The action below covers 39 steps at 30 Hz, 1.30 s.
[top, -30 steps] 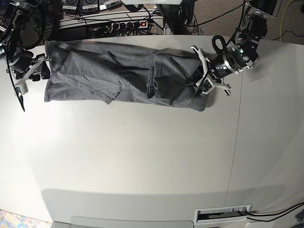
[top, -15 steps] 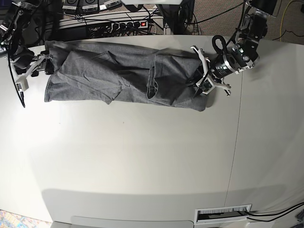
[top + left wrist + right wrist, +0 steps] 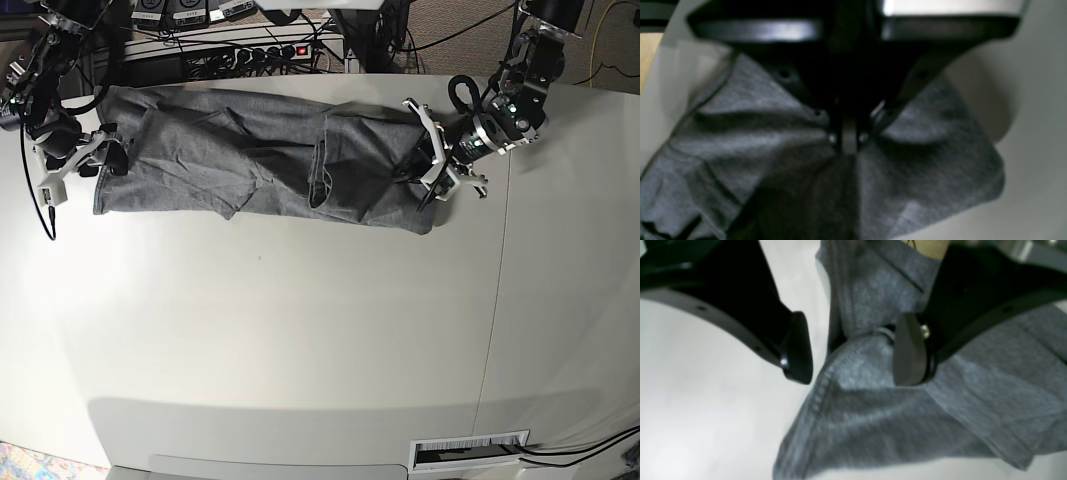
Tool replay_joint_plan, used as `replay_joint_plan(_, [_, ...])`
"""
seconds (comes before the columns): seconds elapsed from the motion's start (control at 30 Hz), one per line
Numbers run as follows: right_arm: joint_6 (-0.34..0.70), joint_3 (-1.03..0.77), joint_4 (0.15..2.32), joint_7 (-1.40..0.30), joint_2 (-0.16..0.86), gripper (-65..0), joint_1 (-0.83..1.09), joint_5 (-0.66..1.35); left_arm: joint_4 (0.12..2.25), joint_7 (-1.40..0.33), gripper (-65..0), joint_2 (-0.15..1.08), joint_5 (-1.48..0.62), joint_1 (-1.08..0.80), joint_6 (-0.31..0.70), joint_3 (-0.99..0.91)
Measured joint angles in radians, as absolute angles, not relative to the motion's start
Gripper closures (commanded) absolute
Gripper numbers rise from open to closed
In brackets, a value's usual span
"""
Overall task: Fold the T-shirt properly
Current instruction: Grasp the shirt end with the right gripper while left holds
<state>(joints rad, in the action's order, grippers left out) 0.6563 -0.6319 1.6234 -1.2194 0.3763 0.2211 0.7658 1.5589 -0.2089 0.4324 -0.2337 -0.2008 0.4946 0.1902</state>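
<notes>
The grey T-shirt [image 3: 250, 150] lies as a long crumpled band across the far side of the white table [image 3: 300, 330]. My left gripper [image 3: 425, 172] is at the shirt's right end. In the left wrist view it [image 3: 848, 141] is shut on a pinch of the cloth [image 3: 923, 173]. My right gripper [image 3: 103, 155] is at the shirt's left edge. In the right wrist view it [image 3: 853, 350] is open, and the stitched hem of the shirt [image 3: 873, 423] lies between its two pads [image 3: 798, 350], with one pad above the cloth.
A power strip [image 3: 265, 50] and cables lie beyond the table's far edge. A slot with a barcode label [image 3: 470, 450] sits at the front right. A seam [image 3: 497, 280] runs down the table on the right.
My right gripper has shifted a little towards the shirt's left edge, and that end of the cloth has not moved. My left gripper is still holding the right end.
</notes>
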Motion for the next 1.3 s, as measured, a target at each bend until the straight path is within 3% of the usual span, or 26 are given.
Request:
replay_joint_plan(0.37, [0.668,-0.639,1.415,-1.177,0.382,-39.4,0.162,0.815,1.555,-0.204,0.0,0.432,-0.233,-0.199,0.501,0.190])
replay_joint_plan(0.8, [0.674,-0.587,1.407,-1.315,0.344,-39.0,0.138,0.957,1.546,-0.182,0.0,0.432,-0.226,-0.197,0.527,0.187])
replay_joint_plan(0.87, [0.674,-0.564,1.407,-1.312,0.344,-34.2,0.136,0.960,1.546,-0.182,0.0,0.432,-0.226,-0.197,0.527,0.187])
replay_joint_plan(1.07, [0.668,-0.529,1.406,-1.324,0.336,-1.7,0.136,0.957,1.546,-0.182,0.0,0.432,-0.226,-0.197,0.528,0.187])
replay_joint_plan(1.3, [0.659,-0.547,1.463,-1.387,0.331,0.0,0.151,0.994,1.546,-0.181,0.0,0.432,-0.230,-0.197,0.528,0.187])
